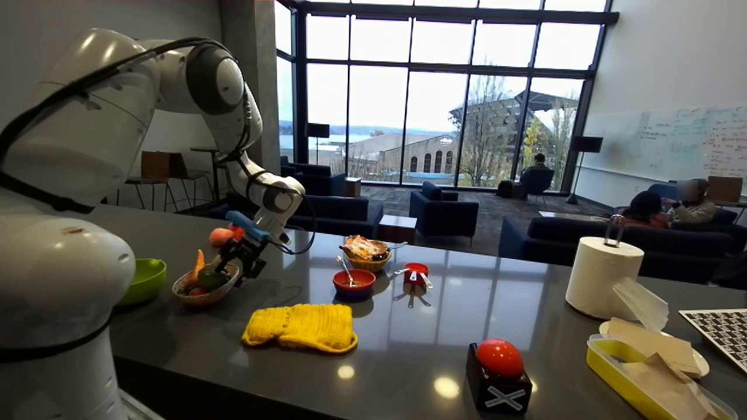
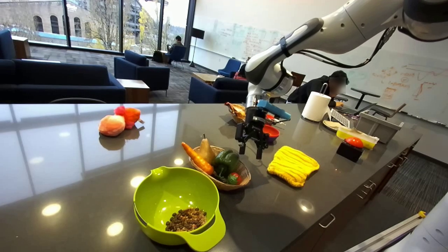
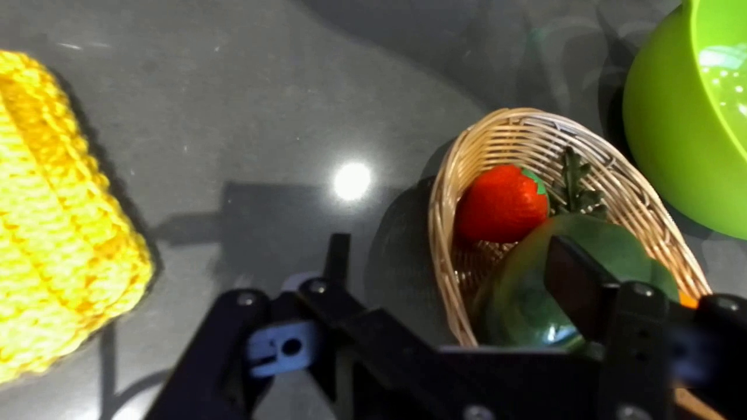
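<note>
A grasp appears just released: the claw (image 2: 250, 151), jaws apart and holding nothing, hangs just above and beside the wicker basket (image 3: 442, 233), while the green bell pepper (image 2: 226, 161), nearest the claw, lies in that basket next to the strawberry (image 3: 503, 204), with the carrot (image 2: 197, 159) and pear (image 2: 206, 151) farther from it.

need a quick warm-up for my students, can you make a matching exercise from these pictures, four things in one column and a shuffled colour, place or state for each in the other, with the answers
Things:
1. tool
2. pepper
3. cloth
4. green bowl

Clues:
A. yellow
B. has a brown mix in it
C. jaws apart
D. in the wicker basket

Right pairs: 1-C, 2-D, 3-A, 4-B
</note>
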Robot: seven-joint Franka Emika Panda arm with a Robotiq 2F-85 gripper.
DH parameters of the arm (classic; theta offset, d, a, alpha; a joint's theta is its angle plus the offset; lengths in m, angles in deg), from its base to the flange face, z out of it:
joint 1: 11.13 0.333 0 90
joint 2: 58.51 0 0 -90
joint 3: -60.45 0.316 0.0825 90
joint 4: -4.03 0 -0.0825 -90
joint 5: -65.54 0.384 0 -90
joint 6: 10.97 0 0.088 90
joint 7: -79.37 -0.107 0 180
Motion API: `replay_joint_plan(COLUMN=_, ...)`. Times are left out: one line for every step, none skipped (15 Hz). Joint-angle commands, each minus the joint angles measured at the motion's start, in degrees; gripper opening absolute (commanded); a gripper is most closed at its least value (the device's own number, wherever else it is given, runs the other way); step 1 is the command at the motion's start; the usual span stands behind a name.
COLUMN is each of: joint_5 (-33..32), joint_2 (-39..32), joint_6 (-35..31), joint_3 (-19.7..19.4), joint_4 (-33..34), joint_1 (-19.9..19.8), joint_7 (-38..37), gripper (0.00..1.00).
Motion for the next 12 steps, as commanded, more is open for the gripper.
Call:
replay_joint_plan(joint_5=-3.5, joint_2=3.6, joint_6=0.4, joint_3=-1.3, joint_4=-2.4, joint_1=-0.6, joint_7=1.4, gripper=1.00)
replay_joint_plan(joint_5=-4.4, joint_2=4.2, joint_6=0.4, joint_3=-1.6, joint_4=-2.7, joint_1=-0.8, joint_7=1.8, gripper=1.00)
replay_joint_plan(joint_5=-5.3, joint_2=4.6, joint_6=0.1, joint_3=-2.0, joint_4=-2.9, joint_1=-1.0, joint_7=2.2, gripper=1.00)
replay_joint_plan(joint_5=-6.6, joint_2=5.3, joint_6=-0.1, joint_3=-2.3, joint_4=-3.2, joint_1=-1.3, joint_7=3.5, gripper=1.00)
replay_joint_plan(joint_5=-8.0, joint_2=5.8, joint_6=-0.2, joint_3=-2.5, joint_4=-3.4, joint_1=-1.6, joint_7=4.9, gripper=1.00)
replay_joint_plan(joint_5=-9.5, joint_2=6.5, joint_6=-0.4, joint_3=-2.7, joint_4=-3.7, joint_1=-1.9, joint_7=6.7, gripper=1.00)
replay_joint_plan(joint_5=-10.9, joint_2=7.0, joint_6=-0.9, joint_3=-3.0, joint_4=-3.9, joint_1=-2.2, joint_7=8.1, gripper=1.00)
replay_joint_plan(joint_5=-12.4, joint_2=7.5, joint_6=-1.5, joint_3=-3.2, joint_4=-4.1, joint_1=-2.5, joint_7=9.7, gripper=1.00)
replay_joint_plan(joint_5=-13.8, joint_2=8.2, joint_6=-2.0, joint_3=-3.3, joint_4=-4.2, joint_1=-2.8, joint_7=11.3, gripper=1.00)
replay_joint_plan(joint_5=-15.1, joint_2=8.7, joint_6=-2.6, joint_3=-3.5, joint_4=-4.3, joint_1=-3.2, joint_7=12.7, gripper=1.00)
replay_joint_plan(joint_5=-16.4, joint_2=9.3, joint_6=-3.5, joint_3=-3.7, joint_4=-4.5, joint_1=-3.5, joint_7=14.0, gripper=1.00)
replay_joint_plan(joint_5=-17.5, joint_2=10.1, joint_6=-4.4, joint_3=-3.9, joint_4=-4.7, joint_1=-3.9, joint_7=15.2, gripper=1.00)
